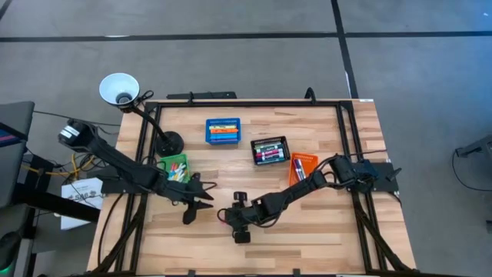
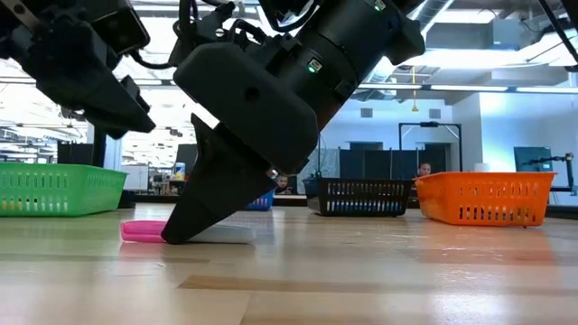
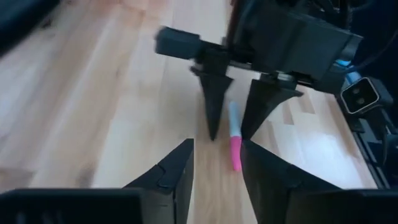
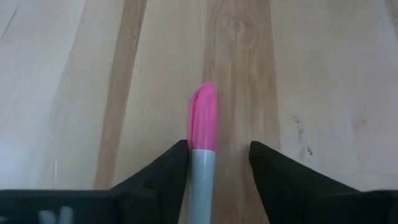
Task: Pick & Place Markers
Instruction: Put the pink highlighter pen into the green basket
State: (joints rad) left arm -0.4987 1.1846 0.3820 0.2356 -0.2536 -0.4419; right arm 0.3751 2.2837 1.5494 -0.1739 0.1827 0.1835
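Observation:
A marker with a white barrel and a pink cap point(image 4: 203, 121) lies flat on the wooden table near its middle. It also shows in the low view point(image 2: 144, 231) and the left wrist view point(image 3: 235, 149). My right gripper point(image 4: 217, 148) is open and down at the table point(image 2: 181, 233), pointing down, one finger on each side of the barrel. One finger stands close against the barrel; whether it touches I cannot tell. My left gripper point(image 3: 217, 168) is open and empty just left of it point(image 1: 206, 198), pointing toward the marker.
Small bins with markers stand on the far half of the table: green point(image 1: 175, 168), blue point(image 1: 223, 131), black point(image 1: 270, 151), orange point(image 1: 301, 166). A lamp base point(image 1: 167, 142) stands far left. Bare wood point(image 1: 307, 238) lies toward the near edge.

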